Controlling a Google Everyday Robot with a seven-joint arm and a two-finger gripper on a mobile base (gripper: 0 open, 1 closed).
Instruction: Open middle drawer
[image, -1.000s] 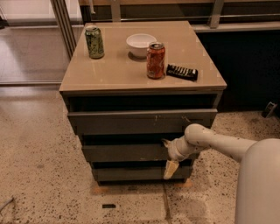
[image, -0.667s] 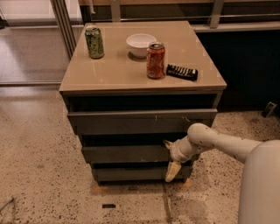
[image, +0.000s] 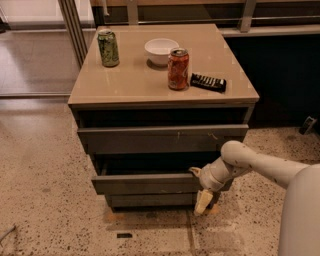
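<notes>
- End effector (image: 199, 187) is down at the right end of the middle drawer (image: 145, 183), touching its front.
- Clenched or released? Released.
- The drawer stretches away to its left, partly out.

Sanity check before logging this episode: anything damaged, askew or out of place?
Minor only. The top drawer stands ajar with pale scratch marks on its front. A small dark object lies on the floor before the cabinet. The gripper sits at the right end of the middle drawer.

One high camera, facing the drawers.
It looks down from near on the tan-topped dark grey desk (image: 135, 85); the white arm's hand (image: 203, 201) sits lower right, at the plain dark grey middle drawer (image: 145, 184)'s right end.
</notes>
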